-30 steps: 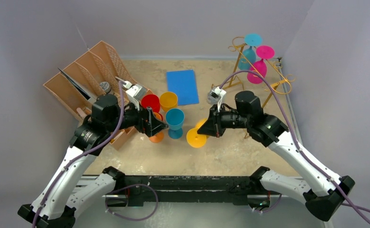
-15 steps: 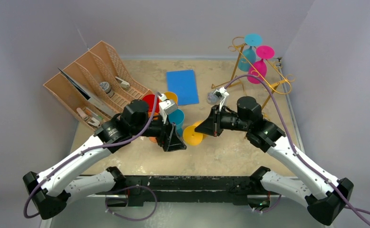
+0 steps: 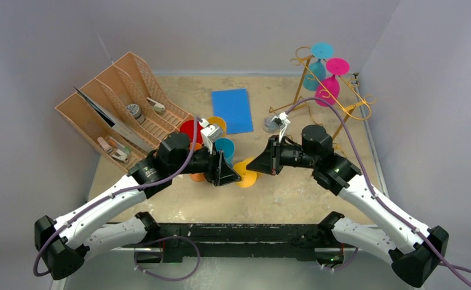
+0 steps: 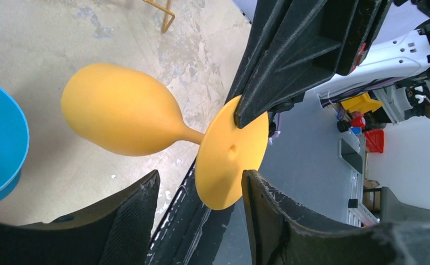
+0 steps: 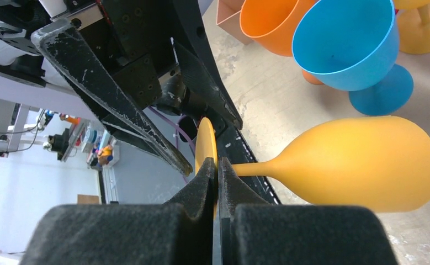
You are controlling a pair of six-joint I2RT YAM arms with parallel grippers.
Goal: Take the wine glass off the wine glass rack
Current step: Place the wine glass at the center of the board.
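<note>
One brown slotted tray (image 3: 121, 99) sits far left. Four cups stand beside it: red cup (image 3: 190, 128), yellow cup (image 3: 219, 123), blue cup (image 3: 225, 146), orange cup (image 3: 198, 177). One blue mat (image 3: 233, 110) lies behind them. The left gripper (image 4: 200, 185) is open, jaws straddling the foot of the one yellow wine glass (image 4: 118, 116); contact unclear. The glass lies sideways in the air mid-table, off the rack. The right gripper (image 5: 217, 165) is clamped on the foot's rim. One gold wine glass rack (image 3: 301, 84) stands far right with two glasses hanging: teal glass (image 3: 313, 72), pink glass (image 3: 328, 90).

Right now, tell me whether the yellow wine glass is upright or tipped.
Tipped. The right hand pinches the yellow wine glass by its foot, stem lying crosswise to the standing blue goblet.
</note>
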